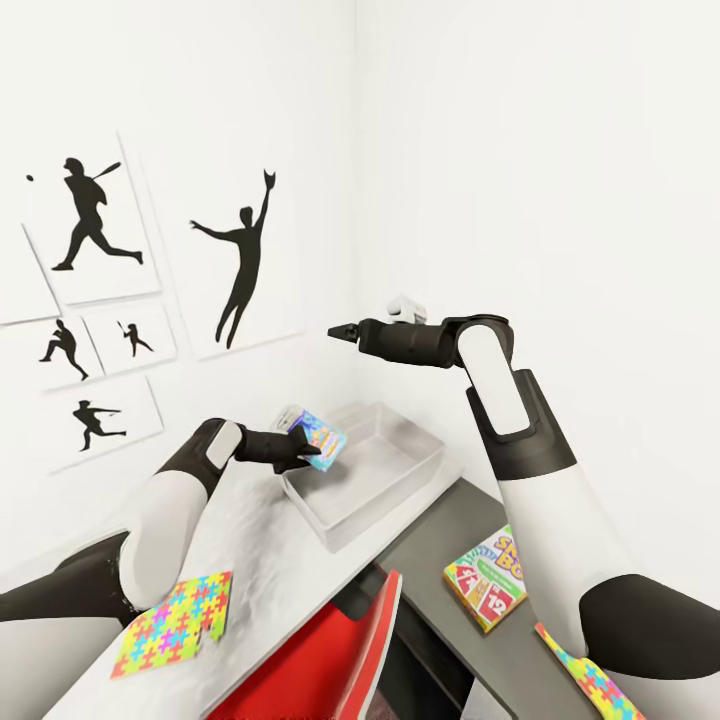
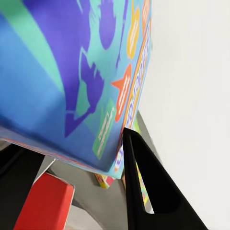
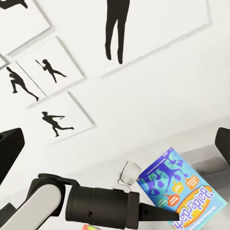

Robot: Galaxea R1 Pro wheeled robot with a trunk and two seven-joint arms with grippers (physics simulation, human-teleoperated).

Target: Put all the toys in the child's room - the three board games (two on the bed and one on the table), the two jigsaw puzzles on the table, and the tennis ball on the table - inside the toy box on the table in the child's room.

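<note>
Toy box (image 1: 405, 470) is seen from above by head view. Blue board game (image 2: 72, 76) is viewed very close by left wrist, farther off by right wrist (image 3: 179, 194).

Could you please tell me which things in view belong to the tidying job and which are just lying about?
Job: blue game in left pincer; toy box; green game; two puzzles; table.
Lying about: red chair; wall pictures.

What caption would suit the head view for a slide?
Left gripper holds the blue board game at the toy box rim.
</note>
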